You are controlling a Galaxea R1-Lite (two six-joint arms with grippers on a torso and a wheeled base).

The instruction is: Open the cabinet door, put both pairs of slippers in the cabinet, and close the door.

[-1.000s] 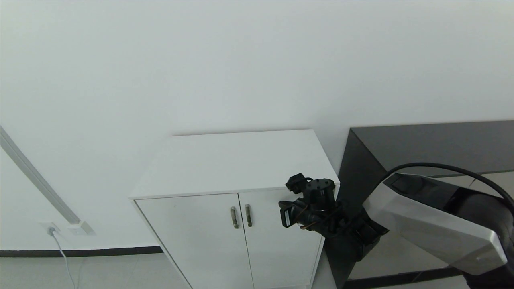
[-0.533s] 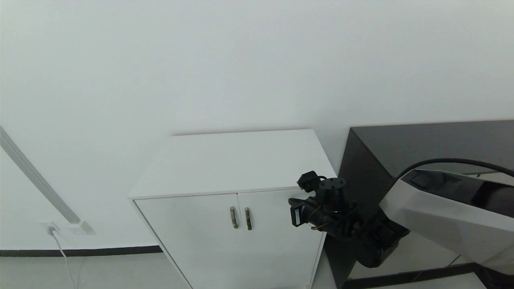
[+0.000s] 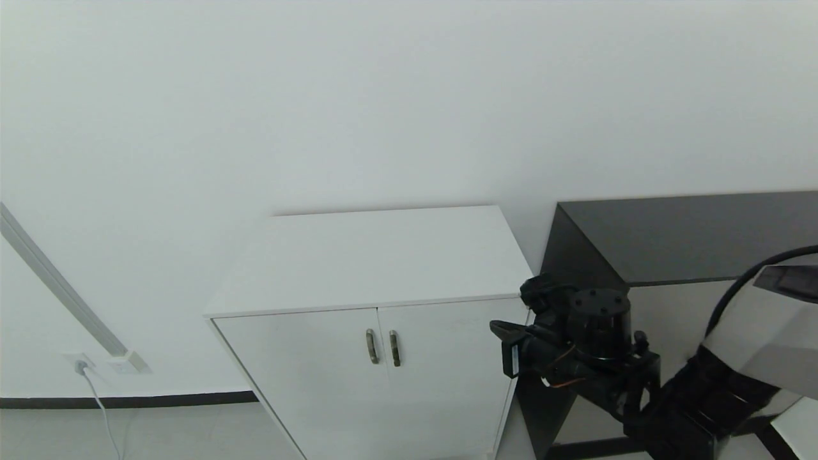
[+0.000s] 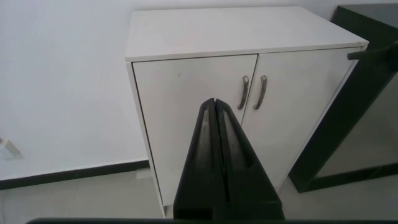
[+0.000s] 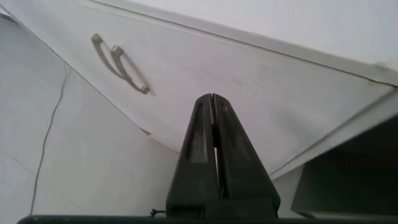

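Two hands are closed with nothing in them. The right hand [image 5: 212, 97] has its fingers pressed together and points at the white front of the cabinet [image 3: 374, 259]. In the head view it sits at the outer upper edge of the right door [image 3: 447, 364], near the cabinet's right front corner. Whether it touches the door cannot be told. The left hand [image 4: 214, 101] is likewise shut tight and empty. It is held back from the cabinet and aimed at its front, with its tip lined up over the left door [image 3: 307, 370], close to the middle. Both doors are shut. Their two slim metal handles [image 3: 383, 347] stand upright side by side where the doors meet, apart from either hand. The cabinet stands on the pale floor [image 3: 160, 434] with its back against a white wall [image 3: 409, 96]. A dark-framed cabinet [image 3: 690, 230] stands just beside it on the right. Away to the left, a wall socket [image 3: 81, 367] holds a plug with a light cable [image 3: 102, 409] hanging down. A pale strip [image 3: 57, 287] runs slanting up the wall above it, and a black skirting line [image 3: 128, 400] runs along the foot of the wall.
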